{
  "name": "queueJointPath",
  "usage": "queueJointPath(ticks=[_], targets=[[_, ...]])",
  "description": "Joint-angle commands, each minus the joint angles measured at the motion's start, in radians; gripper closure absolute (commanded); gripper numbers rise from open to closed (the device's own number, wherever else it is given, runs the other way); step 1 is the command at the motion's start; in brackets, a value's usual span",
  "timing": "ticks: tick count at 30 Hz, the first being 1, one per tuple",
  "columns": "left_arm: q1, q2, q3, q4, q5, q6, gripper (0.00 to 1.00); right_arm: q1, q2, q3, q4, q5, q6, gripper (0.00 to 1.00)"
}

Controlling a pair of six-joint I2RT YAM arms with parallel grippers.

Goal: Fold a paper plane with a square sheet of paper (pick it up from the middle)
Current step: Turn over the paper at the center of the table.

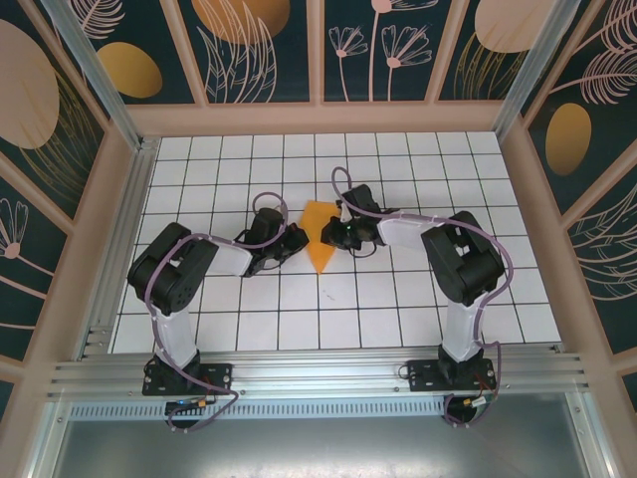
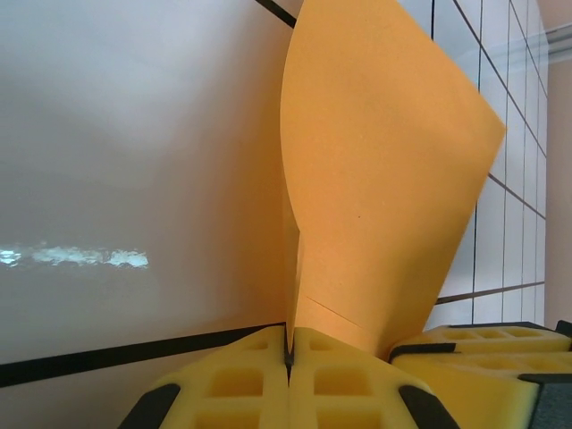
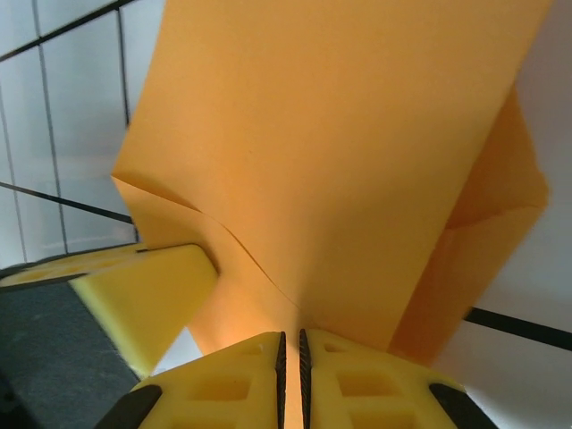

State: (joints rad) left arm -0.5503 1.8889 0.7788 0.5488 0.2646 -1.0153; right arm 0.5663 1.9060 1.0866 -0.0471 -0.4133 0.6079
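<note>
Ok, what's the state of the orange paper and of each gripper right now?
orange paper: folded and creased, no longer a flat square, tapering to a point, gripped from both sides.
left gripper: jaws shut on the orange paper's edge.
right gripper: jaws closed together with the orange paper pinched between them.
</note>
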Motion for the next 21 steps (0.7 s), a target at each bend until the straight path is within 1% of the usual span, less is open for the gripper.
queueJointPath(ticks=[1, 10, 16, 21], targets=[[-0.008, 0.024, 0.033, -0.023, 0.021, 0.03, 0.96, -0.014, 0.015, -0.027, 0.014, -0.016, -0.001, 0.83], [-0.014, 0.04, 0.054, -0.023, 0.047, 0.028, 0.95, -0.014, 0.044, -0.025, 0.029, -0.035, -0.008, 0.83], [-0.015, 0.048, 0.061, -0.037, 0.034, 0.023, 0.95, -0.014, -0.012, -0.058, 0.067, -0.039, -0.011, 0.82], [-0.016, 0.048, 0.066, -0.05, 0.013, 0.013, 0.95, -0.013, 0.012, -0.048, 0.029, -0.045, -0.024, 0.82]])
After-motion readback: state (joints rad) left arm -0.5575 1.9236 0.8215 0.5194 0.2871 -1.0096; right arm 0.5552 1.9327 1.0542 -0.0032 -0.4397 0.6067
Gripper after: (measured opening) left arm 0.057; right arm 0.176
